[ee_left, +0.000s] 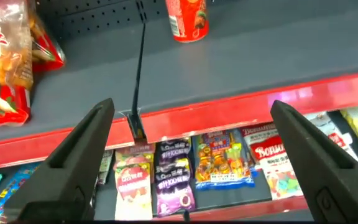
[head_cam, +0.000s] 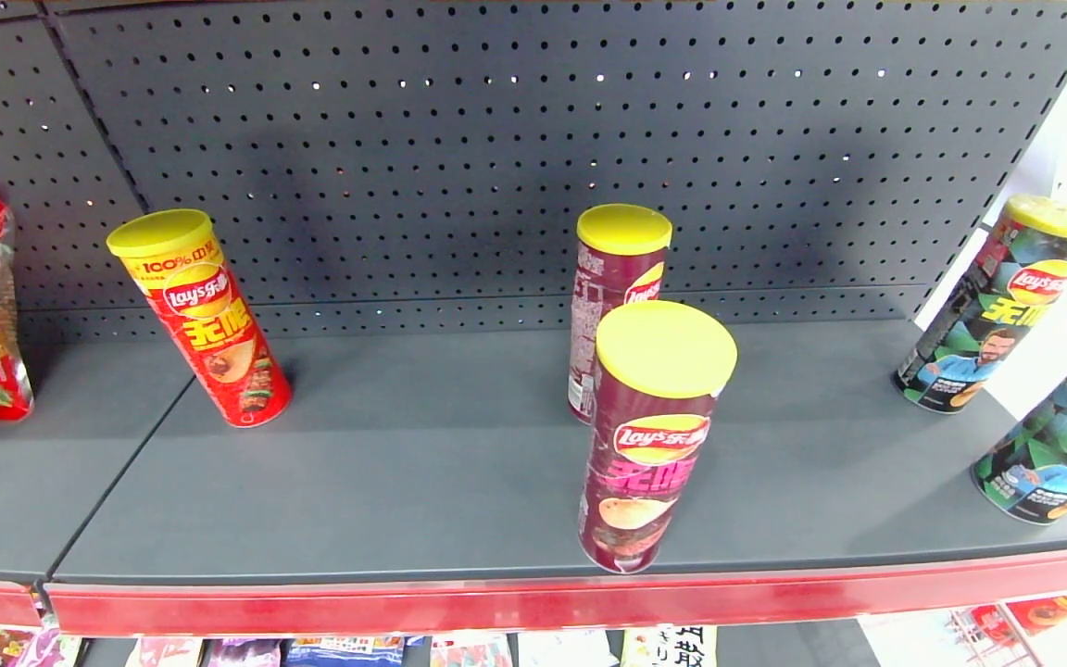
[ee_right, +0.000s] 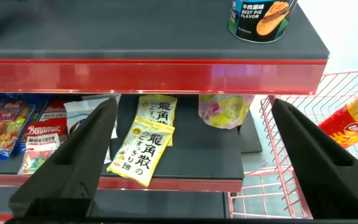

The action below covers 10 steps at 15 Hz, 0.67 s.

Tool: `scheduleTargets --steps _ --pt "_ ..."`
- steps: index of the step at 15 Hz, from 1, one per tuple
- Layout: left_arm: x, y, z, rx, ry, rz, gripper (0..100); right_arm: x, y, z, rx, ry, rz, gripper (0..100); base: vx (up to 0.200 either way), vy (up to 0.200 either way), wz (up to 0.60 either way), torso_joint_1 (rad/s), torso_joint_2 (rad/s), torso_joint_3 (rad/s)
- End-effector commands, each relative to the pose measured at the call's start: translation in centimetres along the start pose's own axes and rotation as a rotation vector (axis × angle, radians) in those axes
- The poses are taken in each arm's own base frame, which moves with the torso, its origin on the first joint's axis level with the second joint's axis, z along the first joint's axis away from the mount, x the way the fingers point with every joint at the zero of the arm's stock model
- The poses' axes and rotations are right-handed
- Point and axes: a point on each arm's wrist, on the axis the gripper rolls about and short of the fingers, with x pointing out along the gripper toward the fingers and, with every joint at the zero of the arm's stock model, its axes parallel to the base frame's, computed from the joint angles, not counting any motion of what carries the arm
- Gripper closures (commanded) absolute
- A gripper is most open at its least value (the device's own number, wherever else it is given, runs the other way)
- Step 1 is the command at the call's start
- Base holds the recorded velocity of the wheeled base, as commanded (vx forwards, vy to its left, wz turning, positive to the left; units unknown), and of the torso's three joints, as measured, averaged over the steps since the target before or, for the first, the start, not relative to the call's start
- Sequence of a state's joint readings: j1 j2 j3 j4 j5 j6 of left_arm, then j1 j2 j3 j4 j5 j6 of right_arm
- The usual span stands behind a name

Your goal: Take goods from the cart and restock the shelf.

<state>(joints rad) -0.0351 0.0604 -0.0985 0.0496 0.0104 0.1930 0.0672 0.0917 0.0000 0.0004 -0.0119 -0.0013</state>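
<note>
Head view: on the grey shelf (head_cam: 404, 482) a red can (head_cam: 205, 320) stands at the left of the frame, two maroon cans (head_cam: 649, 435) at centre and two dark cans (head_cam: 997, 306) at the right edge. Left wrist view: the left end effector (ee_left: 192, 107) is spread wide and empty, before the shelf's red lip. Right wrist view: the right end effector (ee_right: 194, 106) is likewise apart and empty, and a red-and-yellow can (ee_right: 353, 121) lies in the pink cart (ee_right: 353, 73)

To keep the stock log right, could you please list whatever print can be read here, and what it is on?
"100%": red can, just under its lid.
"BEEF PIE FLAVOR": green can.
Brand logos and large characters on the red, green and purple cans: left unquoted.
Packets underneath: "龍角散" on a yellow one; other print left unquoted.
</note>
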Motion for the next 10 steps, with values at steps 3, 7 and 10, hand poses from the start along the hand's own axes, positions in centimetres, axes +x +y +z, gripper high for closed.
scheduleTargets --steps 3,7,10 --pt "0.01 -0.21 -0.97 0.032 0.017 0.025 0 0.01 0.0 -0.01 0.0 0.003 0.0 0 0.0 0.0 0.0 0.0 0.0 0.0" --pt "-0.19 -0.17 -1.1 0.034 0.008 0.078 0 0.01 0.0 0.01 0.0 0.001 0.0 0 -0.15 0.0 0.0 0.003 0.0 0.001" --pt "-0.23 -0.18 -1.11 0.032 0.003 0.078 0 0.01 0.0 -0.01 -0.002 0.003 0.0 0 -0.2 0.0 0.0 0.004 0.0 0.004"
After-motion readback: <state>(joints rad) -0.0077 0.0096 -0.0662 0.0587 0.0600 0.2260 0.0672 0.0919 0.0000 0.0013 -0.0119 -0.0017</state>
